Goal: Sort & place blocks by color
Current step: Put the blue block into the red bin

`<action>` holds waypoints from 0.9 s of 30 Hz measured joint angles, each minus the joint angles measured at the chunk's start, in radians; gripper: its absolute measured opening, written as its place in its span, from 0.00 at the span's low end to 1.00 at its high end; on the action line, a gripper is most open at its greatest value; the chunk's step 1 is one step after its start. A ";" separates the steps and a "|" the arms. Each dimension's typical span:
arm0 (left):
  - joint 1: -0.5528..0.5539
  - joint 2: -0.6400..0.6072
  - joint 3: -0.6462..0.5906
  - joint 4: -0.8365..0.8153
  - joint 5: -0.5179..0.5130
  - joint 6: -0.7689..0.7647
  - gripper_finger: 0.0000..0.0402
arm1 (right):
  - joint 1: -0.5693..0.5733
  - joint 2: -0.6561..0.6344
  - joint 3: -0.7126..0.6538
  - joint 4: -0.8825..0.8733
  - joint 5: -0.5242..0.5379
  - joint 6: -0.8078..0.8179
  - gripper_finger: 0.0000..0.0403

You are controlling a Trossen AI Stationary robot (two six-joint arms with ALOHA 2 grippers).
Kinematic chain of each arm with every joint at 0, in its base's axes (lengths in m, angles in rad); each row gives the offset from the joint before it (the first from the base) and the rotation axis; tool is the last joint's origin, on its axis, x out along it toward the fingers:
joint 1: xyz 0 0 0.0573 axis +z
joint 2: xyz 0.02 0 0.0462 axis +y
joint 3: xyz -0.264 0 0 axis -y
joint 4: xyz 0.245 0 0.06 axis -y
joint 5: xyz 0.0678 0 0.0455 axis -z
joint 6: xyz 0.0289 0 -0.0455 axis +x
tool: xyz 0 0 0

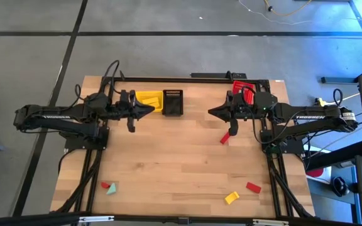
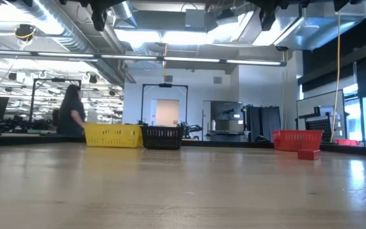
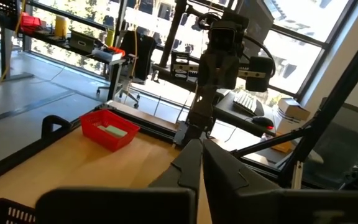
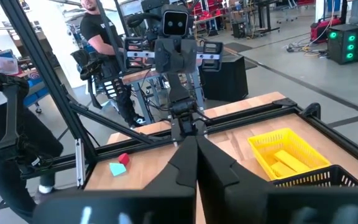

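Both grippers are shut and held high over the table's far half, facing each other. My left gripper [image 1: 148,110] [image 3: 199,148] is beside the yellow basket [image 1: 149,99]. My right gripper [image 1: 212,113] [image 4: 195,142] is in front of the red basket [image 1: 244,93]. Lying flat on the table are a red block [image 1: 225,139] [image 2: 308,154] under the right arm, a red block [image 1: 105,186] and a teal block [image 1: 112,189] near the left near corner, and a yellow block [image 1: 231,198] and a red block [image 1: 252,187] near the right near corner. Yellow blocks [image 4: 284,163] lie in the yellow basket. A teal block [image 3: 114,130] lies in the red basket [image 3: 109,129].
A black basket [image 1: 172,102] [image 2: 162,137] stands right of the yellow basket [image 2: 113,135] at the far edge. The red basket [image 2: 295,138] sits at the far right corner. A black frame rail runs along the far edge. A person [image 4: 101,37] is in the room beyond.
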 joint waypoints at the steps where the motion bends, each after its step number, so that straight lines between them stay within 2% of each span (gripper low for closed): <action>1: 0.000 0.000 0.000 0.000 -0.002 0.000 0.04 | 0.000 0.000 0.000 0.000 0.000 0.000 0.00; 5: 0.000 0.000 0.000 -0.001 -0.013 0.000 0.14 | 0.000 0.000 0.000 0.000 -0.001 0.003 0.00; 12: 0.000 0.000 0.000 -0.004 -0.041 -0.008 0.39 | 0.000 0.000 0.000 0.000 -0.015 0.003 0.00; 15: 0.000 0.000 0.000 -0.007 -0.040 -0.027 0.46 | 0.000 0.000 0.000 0.000 -0.019 0.003 0.00; 24: 0.000 0.000 0.004 -0.016 -0.021 -0.044 0.49 | 0.000 0.000 0.000 0.000 -0.019 0.003 0.00; 27: 0.000 0.001 0.068 -0.146 -0.010 -0.085 0.49 | 0.000 0.000 0.000 0.000 -0.018 0.004 0.00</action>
